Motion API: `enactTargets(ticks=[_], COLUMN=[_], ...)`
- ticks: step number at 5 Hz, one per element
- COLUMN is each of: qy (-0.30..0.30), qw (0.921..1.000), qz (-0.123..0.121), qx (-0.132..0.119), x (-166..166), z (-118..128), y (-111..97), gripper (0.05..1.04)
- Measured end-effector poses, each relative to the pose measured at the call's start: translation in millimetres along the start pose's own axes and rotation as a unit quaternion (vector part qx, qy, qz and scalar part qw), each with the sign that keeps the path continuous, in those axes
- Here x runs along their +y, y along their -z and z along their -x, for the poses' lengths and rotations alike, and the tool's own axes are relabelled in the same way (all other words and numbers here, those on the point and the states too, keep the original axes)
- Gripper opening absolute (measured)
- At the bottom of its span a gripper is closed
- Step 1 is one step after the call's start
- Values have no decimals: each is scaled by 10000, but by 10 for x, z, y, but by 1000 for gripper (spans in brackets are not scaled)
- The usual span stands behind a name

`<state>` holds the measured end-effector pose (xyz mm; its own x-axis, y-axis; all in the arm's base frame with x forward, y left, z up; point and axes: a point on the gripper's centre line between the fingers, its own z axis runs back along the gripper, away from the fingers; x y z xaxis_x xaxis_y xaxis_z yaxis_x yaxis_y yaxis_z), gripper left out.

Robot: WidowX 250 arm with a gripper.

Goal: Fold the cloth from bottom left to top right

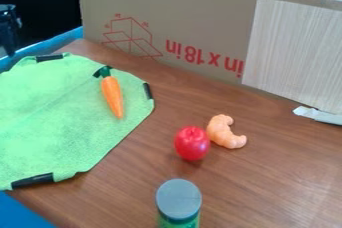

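The black gripper (9, 31) is partly in view at the left edge, near the upper left corner, above and apart from the cloth. A bright green cloth (57, 127) lies spread out flat on the left part of the wooden table, running out of view on the left. Black strips mark its edges at the top, right and bottom. On the cloth's upper right part rests an orange toy carrot (112, 95), its dark green top pointing up and slightly left.
Right of the cloth, a red toy fruit (192, 143) sits beside a pale orange, curved toy (226, 132). A grey-lidded green container (179, 200) stands at the bottom edge. A cardboard panel (207, 27) borders the table (267, 187) behind, with a torn white piece (318, 115) at right.
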<state>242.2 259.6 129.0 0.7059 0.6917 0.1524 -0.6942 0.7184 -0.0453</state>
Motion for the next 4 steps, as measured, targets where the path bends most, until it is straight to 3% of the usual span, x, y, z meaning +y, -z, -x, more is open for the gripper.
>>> enactTargets(ticks=[4], qy=[-136], qw=[9989], qz=[-389], qx=[-226], x=[719], z=[-154], y=[331], gripper=[1000])
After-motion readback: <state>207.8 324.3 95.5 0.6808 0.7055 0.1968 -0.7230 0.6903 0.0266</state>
